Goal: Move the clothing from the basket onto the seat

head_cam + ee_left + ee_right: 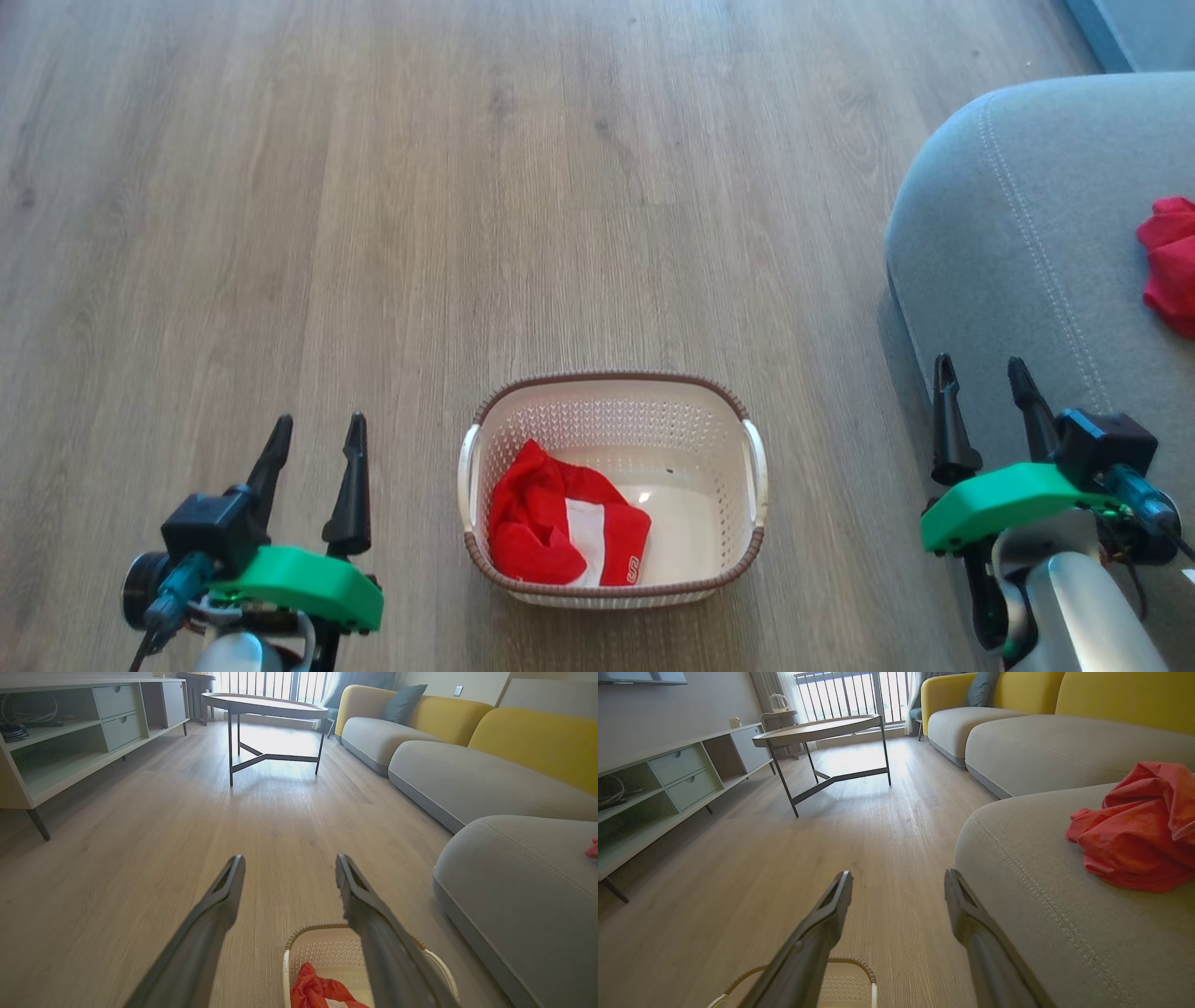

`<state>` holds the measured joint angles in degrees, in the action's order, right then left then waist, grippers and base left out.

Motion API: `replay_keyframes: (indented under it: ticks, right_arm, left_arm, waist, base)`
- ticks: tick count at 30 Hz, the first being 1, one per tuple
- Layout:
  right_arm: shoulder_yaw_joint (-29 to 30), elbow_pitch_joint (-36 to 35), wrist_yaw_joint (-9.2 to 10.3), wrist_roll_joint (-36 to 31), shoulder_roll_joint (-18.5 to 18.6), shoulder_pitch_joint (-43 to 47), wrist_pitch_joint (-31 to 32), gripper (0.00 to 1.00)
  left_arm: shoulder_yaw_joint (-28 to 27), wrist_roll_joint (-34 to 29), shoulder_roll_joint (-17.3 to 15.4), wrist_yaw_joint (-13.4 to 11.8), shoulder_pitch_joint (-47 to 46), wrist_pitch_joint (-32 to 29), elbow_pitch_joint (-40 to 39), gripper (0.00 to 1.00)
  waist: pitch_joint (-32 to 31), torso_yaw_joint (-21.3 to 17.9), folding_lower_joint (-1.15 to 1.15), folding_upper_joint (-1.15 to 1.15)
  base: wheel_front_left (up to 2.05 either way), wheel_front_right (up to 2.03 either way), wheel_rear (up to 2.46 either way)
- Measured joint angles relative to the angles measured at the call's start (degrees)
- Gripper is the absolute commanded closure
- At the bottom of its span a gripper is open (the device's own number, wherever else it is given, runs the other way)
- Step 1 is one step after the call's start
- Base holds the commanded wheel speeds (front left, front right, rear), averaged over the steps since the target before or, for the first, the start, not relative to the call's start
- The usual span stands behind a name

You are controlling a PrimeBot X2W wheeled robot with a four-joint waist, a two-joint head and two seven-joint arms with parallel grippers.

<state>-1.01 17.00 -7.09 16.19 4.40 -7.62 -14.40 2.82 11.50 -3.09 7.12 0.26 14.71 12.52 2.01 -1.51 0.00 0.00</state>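
Observation:
A crumpled red garment with a white panel point(565, 527) lies in the left half of the cream basket point(709, 425) on the wood floor; the left wrist view catches the same garment point(320, 991) in the basket point(322, 949). Another red garment point(1172, 261) rests on the grey seat point(1008, 233) at the right, seen close as a red heap point(1139, 828) on the cushion point(1045, 905). My left gripper point(316, 439) hangs open to the left of the basket. Open too, my right gripper point(982, 378) hovers over the seat's front edge, right of the basket.
Farther along the floor stand a round table on dark legs point(266, 707) and a low pale cabinet point(70, 742) by the left wall. More grey cushions with yellow backs point(467, 779) run along the right. Bare wood floor point(467, 187) stretches beyond the basket.

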Motion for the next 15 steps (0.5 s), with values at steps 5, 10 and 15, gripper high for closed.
replay_keyframes:
  ticks: [5,10,15]
  right_arm:
    - [0.0,-0.9,0.00,0.0,-0.1,-0.2,0.0,0.00]
    - [-0.4,-2.0,0.00,-0.1,-0.1,-1.4,0.0,0.00]
    - [-0.9,-3.5,0.00,-0.6,-0.1,-5.8,0.0,0.00]
  left_arm:
    - [0.9,0.0,0.0,0.0,0.0,0.0,0.1,0.00]
    - [2.7,0.0,0.1,0.0,-0.5,0.0,0.6,0.00]
    - [4.8,0.2,0.1,0.0,-3.1,0.0,1.6,0.00]
  waist:
    - [1.5,-0.1,0.00,0.00]
    - [4.6,-0.3,0.00,0.00]
    - [8.8,-0.6,0.00,0.00]
  base:
    - [0.00,0.00,0.00]
    - [0.00,0.00,0.00]
    - [0.00,0.00,0.00]
